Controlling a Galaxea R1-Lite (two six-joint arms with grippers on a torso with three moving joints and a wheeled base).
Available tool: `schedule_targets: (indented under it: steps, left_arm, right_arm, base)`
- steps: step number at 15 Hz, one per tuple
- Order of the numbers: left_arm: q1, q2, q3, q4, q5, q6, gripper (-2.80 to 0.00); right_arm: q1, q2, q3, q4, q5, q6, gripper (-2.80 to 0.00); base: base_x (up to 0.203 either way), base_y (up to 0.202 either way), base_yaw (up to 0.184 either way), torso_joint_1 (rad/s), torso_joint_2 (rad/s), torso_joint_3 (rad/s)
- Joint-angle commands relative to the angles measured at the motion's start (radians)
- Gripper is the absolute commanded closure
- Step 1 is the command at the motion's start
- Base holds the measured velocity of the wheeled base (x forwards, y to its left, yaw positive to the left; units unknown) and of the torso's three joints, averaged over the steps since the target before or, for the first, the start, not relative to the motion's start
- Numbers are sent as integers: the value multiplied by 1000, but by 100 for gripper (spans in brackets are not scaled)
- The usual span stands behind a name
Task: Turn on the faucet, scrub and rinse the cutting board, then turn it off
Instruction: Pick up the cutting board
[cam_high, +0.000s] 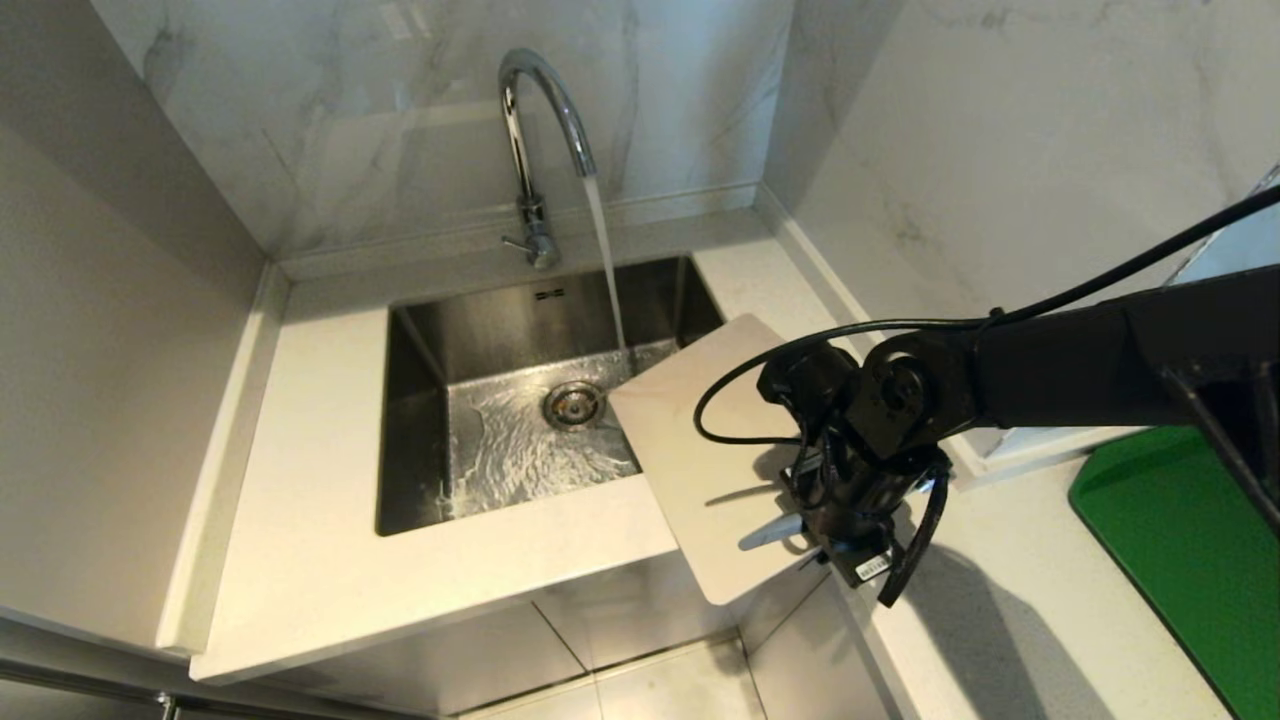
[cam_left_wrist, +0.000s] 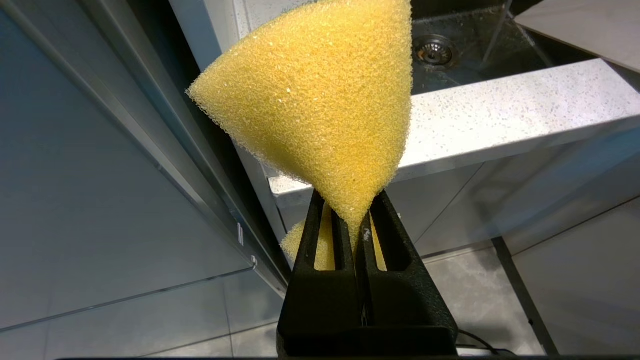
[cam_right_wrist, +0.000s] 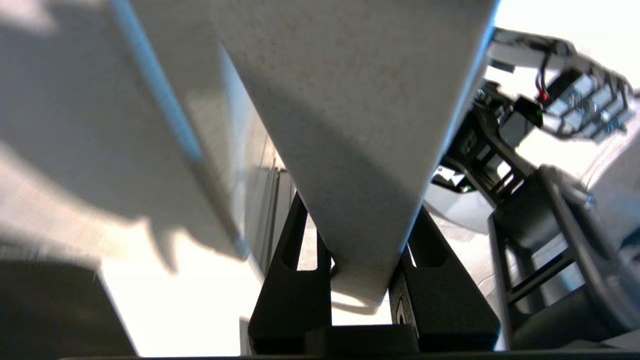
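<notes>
Tap (cam_high: 535, 140) shiny chrome; steel-grey sink (cam_high: 420, 400) w/ rippled water. Board (cam_high: 700, 440) plain cream-beige, maybe faint speckling, hard to tell. Sponge (cam_left_wrist: 325, 105) bright yellow, porous. Counter (cam_high: 330, 580) white w/ fine dark specks. Wall (cam_high: 350, 100) white marble, grey veins. Mat (cam_high: 1190, 540) solid green. Both grippers (cam_left_wrist: 356, 220) (cam_right_wrist: 361, 280) matte black.

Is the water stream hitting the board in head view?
No, water from the faucet lands in the sink just beside the cutting board corner.
</notes>
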Motion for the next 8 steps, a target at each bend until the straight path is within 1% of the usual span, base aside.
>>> schedule_targets:
  steps: [1,3,8]
  left_arm:
    - [1,-4,2,0,0,0,0]
    - [1,-4,2,0,0,0,0]
    - [1,-4,2,0,0,0,0]
  right_arm:
    - [1,-77,2,4,-4,-42,0]
    - [1,-107,8,13,-9,-77,0]
    - [-3,-171,2,88,-9,-170,0]
  base:
    - [0,0,0,0,0,0]
    - [0,0,0,0,0,0]
    - [0,0,0,0,0,0]
